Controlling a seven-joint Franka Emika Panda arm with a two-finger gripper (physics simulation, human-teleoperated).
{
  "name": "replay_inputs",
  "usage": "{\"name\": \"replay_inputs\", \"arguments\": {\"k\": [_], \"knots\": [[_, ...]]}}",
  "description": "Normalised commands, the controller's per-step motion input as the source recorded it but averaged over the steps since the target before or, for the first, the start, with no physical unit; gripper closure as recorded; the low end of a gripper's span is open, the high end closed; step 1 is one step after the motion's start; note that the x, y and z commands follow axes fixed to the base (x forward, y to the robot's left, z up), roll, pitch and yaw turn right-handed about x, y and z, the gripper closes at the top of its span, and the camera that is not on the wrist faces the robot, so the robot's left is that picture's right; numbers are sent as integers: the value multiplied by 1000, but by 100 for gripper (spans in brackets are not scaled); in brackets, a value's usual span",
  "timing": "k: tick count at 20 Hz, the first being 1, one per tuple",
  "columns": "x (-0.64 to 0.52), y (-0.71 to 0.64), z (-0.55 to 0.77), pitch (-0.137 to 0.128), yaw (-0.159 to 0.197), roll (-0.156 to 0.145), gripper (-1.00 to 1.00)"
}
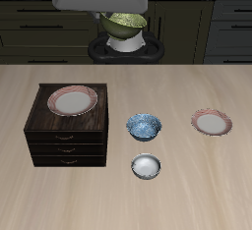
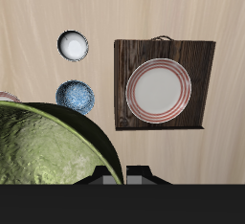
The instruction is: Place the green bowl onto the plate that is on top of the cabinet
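My gripper (image 1: 122,29) is high above the back of the table, shut on the rim of the green bowl (image 1: 125,23), which hangs tilted in the air. In the wrist view the green bowl (image 2: 48,149) fills the space beside my gripper (image 2: 122,176). The dark-brown cabinet (image 1: 67,141) stands nearer the table's front edge and off to one side of me, with the red-rimmed plate (image 1: 72,100) on its top. The wrist view shows the plate (image 2: 159,90) bare on the cabinet (image 2: 165,52).
A blue-and-white bowl (image 1: 145,127) sits beside the cabinet, with a white-grey bowl (image 1: 146,165) nearer the front edge. A second, matching plate (image 1: 212,123) lies on the table on the far side of the bowls. Both bowls (image 2: 75,96) (image 2: 73,45) show in the wrist view.
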Motion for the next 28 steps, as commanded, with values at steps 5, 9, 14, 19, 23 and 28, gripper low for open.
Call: {"name": "replay_inputs", "arguments": {"k": [5, 9, 14, 19, 23, 28], "knots": [[-123, -423, 97, -35, -8, 6, 100], [51, -505, 100, -16, -55, -33, 100], [98, -448, -31, -14, -19, -27, 100], [93, -214, -64, -5, -22, -17, 100], [116, -79, -12, -2, -11, -6, 100], [108, 36, -48, -12, -10, 21, 100]]}}
